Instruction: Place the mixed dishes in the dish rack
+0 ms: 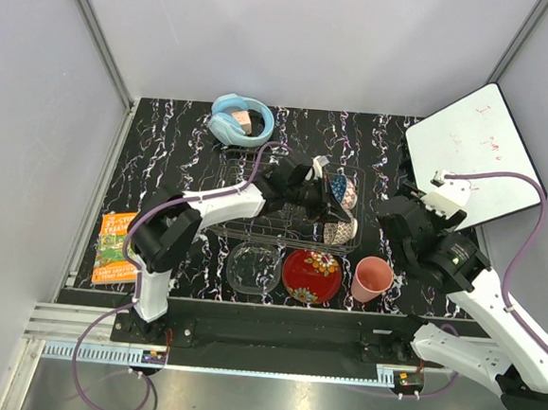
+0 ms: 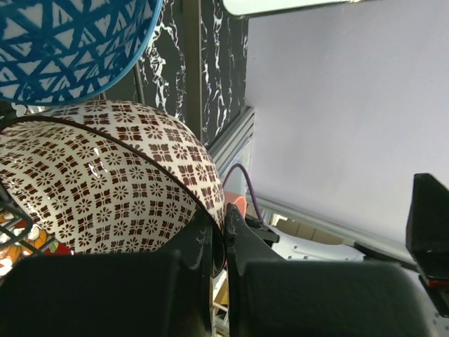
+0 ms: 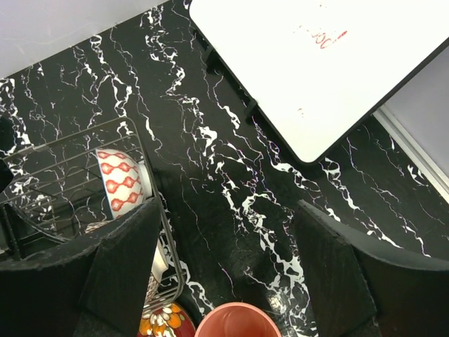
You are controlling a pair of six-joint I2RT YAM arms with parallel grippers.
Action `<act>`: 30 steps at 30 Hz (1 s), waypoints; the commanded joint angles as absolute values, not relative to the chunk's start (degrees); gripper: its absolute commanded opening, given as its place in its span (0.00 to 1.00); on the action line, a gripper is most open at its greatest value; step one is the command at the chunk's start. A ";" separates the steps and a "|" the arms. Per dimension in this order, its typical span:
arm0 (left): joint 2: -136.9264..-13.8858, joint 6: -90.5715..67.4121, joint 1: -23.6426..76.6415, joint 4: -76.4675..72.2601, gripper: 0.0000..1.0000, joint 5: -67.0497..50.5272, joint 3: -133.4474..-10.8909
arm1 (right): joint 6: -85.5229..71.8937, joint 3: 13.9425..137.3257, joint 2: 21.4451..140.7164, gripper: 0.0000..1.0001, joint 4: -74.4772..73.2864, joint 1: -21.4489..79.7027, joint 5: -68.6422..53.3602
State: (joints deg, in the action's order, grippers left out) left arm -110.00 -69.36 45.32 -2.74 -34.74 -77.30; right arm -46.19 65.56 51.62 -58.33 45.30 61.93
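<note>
My left gripper (image 1: 327, 221) reaches over the silver wire dish rack (image 1: 245, 229) and is shut on the rim of the beige lattice-patterned bowl (image 2: 91, 182), which stands on edge at the rack's right end (image 1: 342, 232). Just behind it in the rack, the blue patterned bowl (image 1: 343, 191) also stands on edge. In front of the rack, the clear glass bowl (image 1: 254, 267), the red floral plate (image 1: 311, 275) and the pink cup (image 1: 372, 278) sit on the table. My right gripper (image 3: 226, 239) hangs open and empty over bare table, behind the pink cup (image 3: 238, 321).
Light-blue headphones (image 1: 241, 120) lie at the back of the black marble table. A white board (image 1: 473, 154) leans at the back right. A book (image 1: 117, 247) lies at the front left. Grey walls close in both sides and the back.
</note>
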 commanded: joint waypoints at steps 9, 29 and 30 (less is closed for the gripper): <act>-112.85 -62.67 45.18 -1.77 0.37 -41.65 -82.87 | -46.49 64.51 49.31 0.85 -57.31 45.00 65.13; -103.28 -48.96 35.69 5.62 0.99 -50.79 -82.70 | -47.99 65.39 55.10 0.85 -57.31 44.74 62.76; -102.75 -47.65 34.47 7.54 0.99 -51.93 -83.14 | -48.25 65.22 55.80 0.85 -57.30 44.48 62.49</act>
